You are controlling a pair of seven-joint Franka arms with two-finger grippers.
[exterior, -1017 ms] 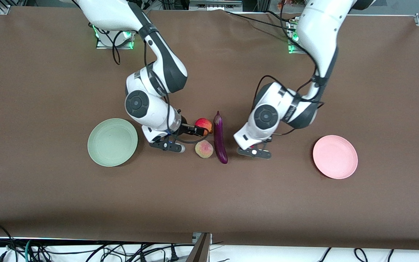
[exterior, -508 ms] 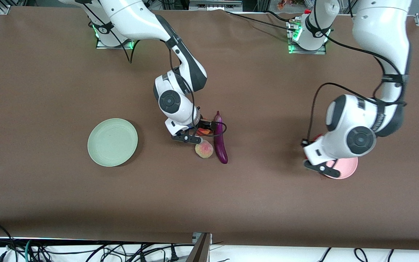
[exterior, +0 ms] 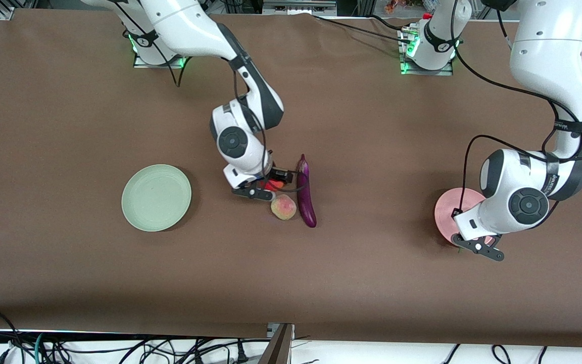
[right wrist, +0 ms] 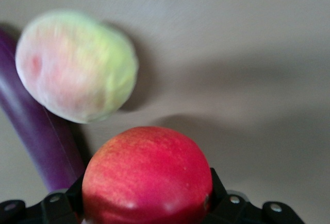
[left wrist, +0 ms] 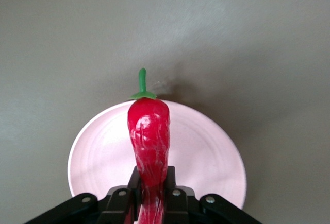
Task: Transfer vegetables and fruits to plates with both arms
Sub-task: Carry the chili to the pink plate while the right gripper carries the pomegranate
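My left gripper [left wrist: 151,183] is shut on the red chili pepper [left wrist: 148,131] and holds it over the pale pink plate [left wrist: 206,152], which lies toward the left arm's end of the table [exterior: 446,210]. My right gripper [right wrist: 147,195] is shut on the round red apple [right wrist: 147,175], a finger on each side; in the front view only a sliver of the apple [exterior: 271,185] shows under the hand. The yellow-green peach [exterior: 284,207] lies just nearer the camera than the apple, beside the purple eggplant [exterior: 305,194]. The pale green plate [exterior: 156,197] lies toward the right arm's end.
The brown table [exterior: 68,126] holds nothing else. Both arm bases stand along its back edge, and cables hang below its front edge.
The left arm has swung from beside the eggplant to over the pink plate, carrying the chili. The right hand has shifted toward the eggplant, over the apple.
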